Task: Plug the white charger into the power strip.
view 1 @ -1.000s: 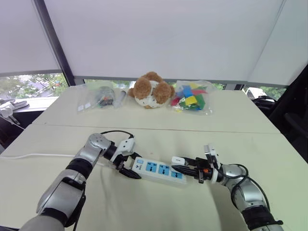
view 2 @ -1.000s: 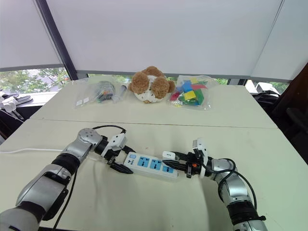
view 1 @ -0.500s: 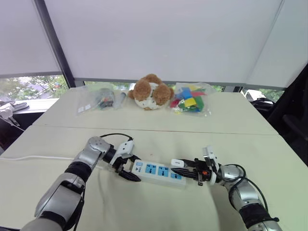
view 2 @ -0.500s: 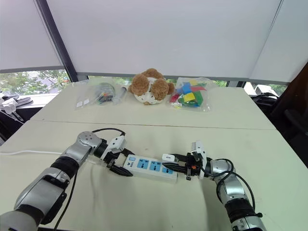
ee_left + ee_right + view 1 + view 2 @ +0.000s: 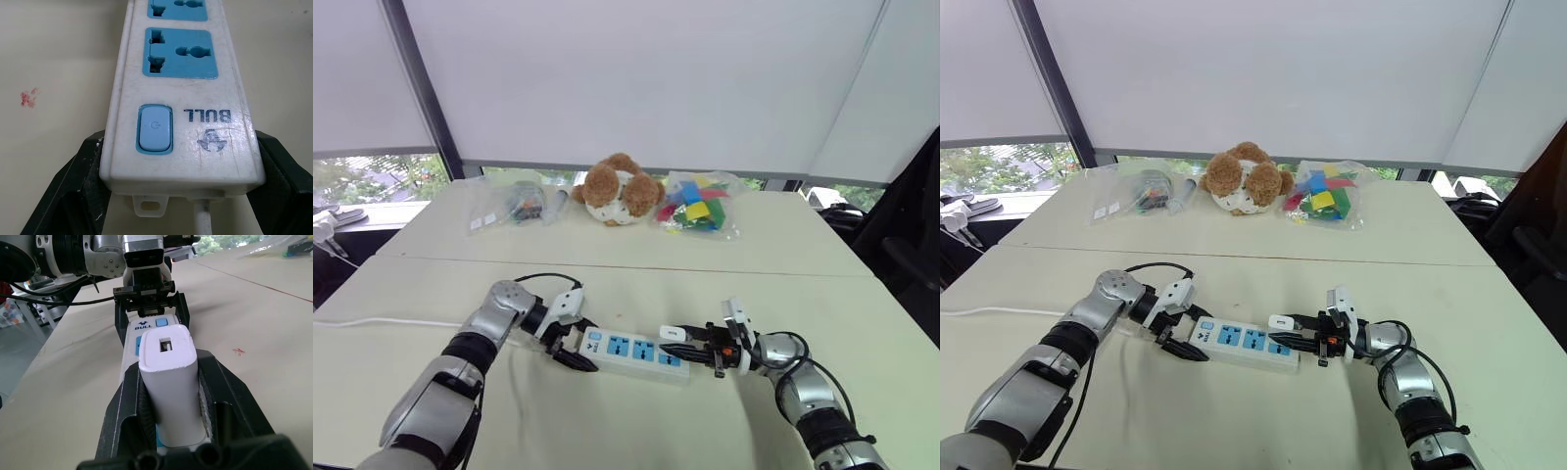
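The power strip (image 5: pixel 631 350) is a long white bar with blue sockets, lying flat on the table in front of me. My left gripper (image 5: pixel 570 349) is shut on its switch end. In the left wrist view the black fingers (image 5: pixel 73 191) press both sides of the power strip (image 5: pixel 181 122) beside its blue switch. My right gripper (image 5: pixel 683 345) is shut on the white charger (image 5: pixel 673 333) and holds it over the strip's right end. The right wrist view shows the white charger (image 5: pixel 168 377) standing between the fingers (image 5: pixel 122 416). Its prongs are hidden.
At the far side of the table sit a brown teddy bear (image 5: pixel 617 188), a bag of coloured blocks (image 5: pixel 698 204) and a clear bag of small items (image 5: pixel 514 201). The strip's white cord (image 5: pixel 382 320) runs off to the left.
The view has shifted a little. Both grippers keep their holds and their places over the strip.
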Available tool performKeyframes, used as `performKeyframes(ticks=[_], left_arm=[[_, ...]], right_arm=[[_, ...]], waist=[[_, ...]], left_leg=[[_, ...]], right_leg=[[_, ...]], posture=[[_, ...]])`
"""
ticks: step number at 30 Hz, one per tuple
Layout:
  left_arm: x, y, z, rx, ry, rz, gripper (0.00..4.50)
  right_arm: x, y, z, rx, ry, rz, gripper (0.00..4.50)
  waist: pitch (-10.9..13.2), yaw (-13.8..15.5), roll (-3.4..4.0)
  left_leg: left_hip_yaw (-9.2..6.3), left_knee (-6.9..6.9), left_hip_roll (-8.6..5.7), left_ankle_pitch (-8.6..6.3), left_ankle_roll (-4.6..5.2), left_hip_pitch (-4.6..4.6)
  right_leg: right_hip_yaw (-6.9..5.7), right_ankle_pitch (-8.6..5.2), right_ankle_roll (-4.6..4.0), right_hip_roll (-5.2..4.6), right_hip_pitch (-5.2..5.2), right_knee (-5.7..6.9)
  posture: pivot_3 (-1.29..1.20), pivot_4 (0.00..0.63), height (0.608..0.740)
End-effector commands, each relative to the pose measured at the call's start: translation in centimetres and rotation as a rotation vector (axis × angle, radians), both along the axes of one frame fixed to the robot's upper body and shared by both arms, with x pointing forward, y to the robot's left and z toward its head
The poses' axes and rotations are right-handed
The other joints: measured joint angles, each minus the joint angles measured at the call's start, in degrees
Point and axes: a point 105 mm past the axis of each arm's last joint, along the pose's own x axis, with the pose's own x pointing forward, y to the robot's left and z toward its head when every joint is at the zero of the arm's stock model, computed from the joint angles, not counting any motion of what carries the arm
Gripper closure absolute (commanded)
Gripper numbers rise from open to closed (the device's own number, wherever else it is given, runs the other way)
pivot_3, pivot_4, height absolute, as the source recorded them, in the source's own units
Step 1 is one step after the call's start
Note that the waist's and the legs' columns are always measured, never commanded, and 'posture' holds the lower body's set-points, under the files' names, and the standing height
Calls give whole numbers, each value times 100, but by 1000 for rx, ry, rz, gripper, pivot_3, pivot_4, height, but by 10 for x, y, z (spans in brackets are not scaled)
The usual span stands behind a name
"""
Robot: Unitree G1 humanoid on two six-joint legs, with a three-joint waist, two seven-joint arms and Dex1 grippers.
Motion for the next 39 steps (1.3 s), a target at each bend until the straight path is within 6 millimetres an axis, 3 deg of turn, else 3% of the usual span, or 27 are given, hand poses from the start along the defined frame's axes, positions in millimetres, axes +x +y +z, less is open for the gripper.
performKeyframes(ticks=[1,5,11,14,18,21,22,23,27,30,35,39], left_arm=[[5,11,0,51,-58,4,1442],[10,8,0,25,-77,39,1442],[12,6,2,-23,-66,74,1442],[12,1,5,-75,-51,108,1442],[9,-2,0,-75,-43,160,1442],[8,-4,-3,-85,-41,211,1442],[8,-6,-2,-103,-32,229,372],[7,-9,-1,-117,-22,247,70],[7,-16,2,-154,-40,273,25],[11,-12,20,-208,-89,302,25],[3,20,64,-288,-80,389,25],[-17,43,73,-307,13,482,25]], right_arm=[[-8,-18,-16,-72,24,-85,2716],[-4,-21,21,-9,-97,-165,790],[-29,-22,96,72,-247,-210,790],[-57,-35,111,11,-194,-218,790],[-97,-70,89,-170,-5,-269,790],[-116,-88,78,-229,89,-321,790],[-121,-94,74,-250,111,-343,751],[-124,-101,70,-267,132,-365,751],[-129,-103,62,-260,159,-397,751],[-126,-102,62,-255,157,-396,751],[-118,-106,75,-216,117,-439,751],[-115,-103,71,-191,144,-444,751]], waist=[[1,14,1],[6,-3,8],[19,34,29],[19,98,27],[18,154,26],[17,125,29],[16,117,31],[16,118,31],[16,142,29],[18,144,28],[24,108,25],[22,95,31]], left_leg=[[0,0,0,0,0,-1],[9,2,-1,0,-1,-8],[8,3,-1,2,-3,-11],[3,4,-4,1,-3,-20],[0,1,-4,-1,0,-23],[2,-4,-5,-2,2,-20],[6,-4,-5,-2,2,-15],[5,-4,-7,-2,2,-11],[2,-3,-8,-2,2,-11],[1,-3,-9,-3,3,-14],[1,-7,-8,-3,3,-25],[3,-28,-7,-3,3,-16]], right_leg=[[0,0,0,0,-1,0],[7,0,0,-2,-11,-2],[12,0,0,-2,-13,-2],[12,0,-1,-6,-13,-10],[12,0,-2,-6,-4,-33],[14,0,-3,-6,2,-46],[20,0,-4,-6,3,-46],[22,0,-5,-6,7,-47],[22,-11,-24,-6,12,-52],[23,-10,-23,-6,10,-54],[24,0,-5,-6,-5,-53],[24,-1,-2,-5,-6,-56]], posture=[[0,150,739],[0,150,739],[0,150,739],[0,150,739],[0,150,739],[0,150,739],[0,150,739],[0,150,739],[0,150,739],[0,150,739],[0,150,739],[0,150,739]])
